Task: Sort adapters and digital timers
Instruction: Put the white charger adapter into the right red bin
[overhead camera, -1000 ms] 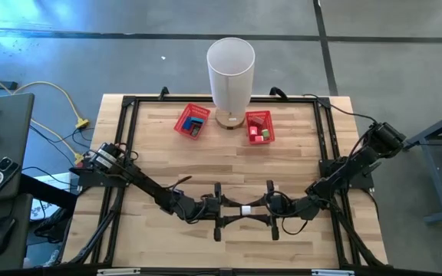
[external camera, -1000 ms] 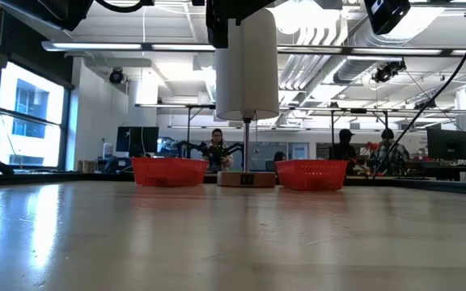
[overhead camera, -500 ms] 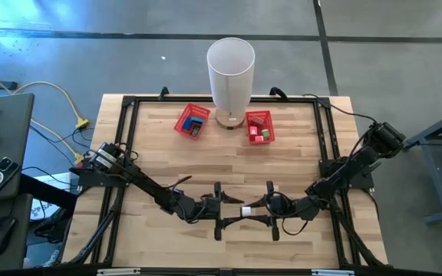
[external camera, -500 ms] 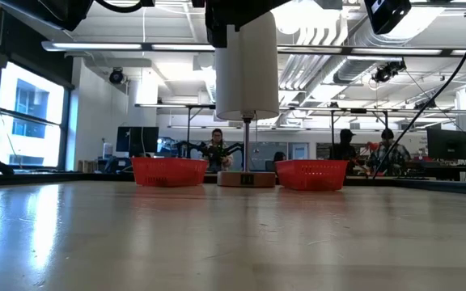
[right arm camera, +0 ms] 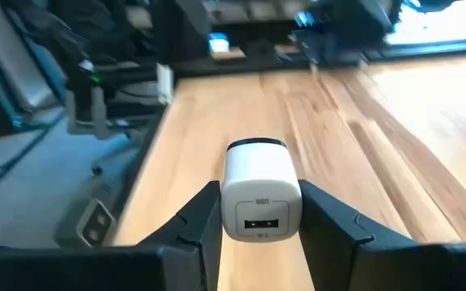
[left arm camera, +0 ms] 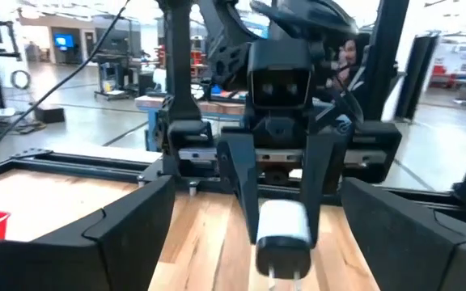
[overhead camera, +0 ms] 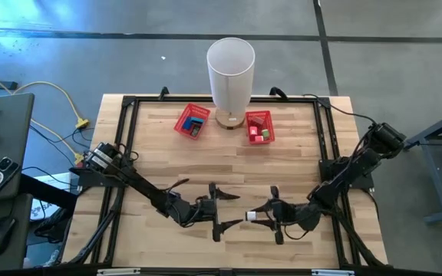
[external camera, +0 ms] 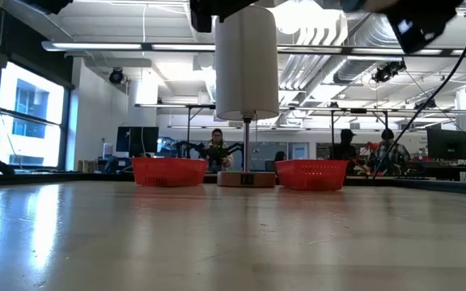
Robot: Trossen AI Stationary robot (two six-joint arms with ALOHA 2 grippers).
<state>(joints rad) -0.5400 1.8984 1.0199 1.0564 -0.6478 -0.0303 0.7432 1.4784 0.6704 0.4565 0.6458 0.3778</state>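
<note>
Since a second ago my left gripper (overhead camera: 222, 208) spread wide and released; my right gripper (overhead camera: 261, 216) stays clamped on the white adapter (overhead camera: 250, 217). Wooden table (overhead camera: 298, 146); people in the room behind. At 12 o'clock, left basket (overhead camera: 192, 120) and right basket (overhead camera: 259, 126) hold items.

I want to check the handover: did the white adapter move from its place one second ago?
Yes. In the high view the white adapter, held by the right gripper, has shifted only slightly.
</note>
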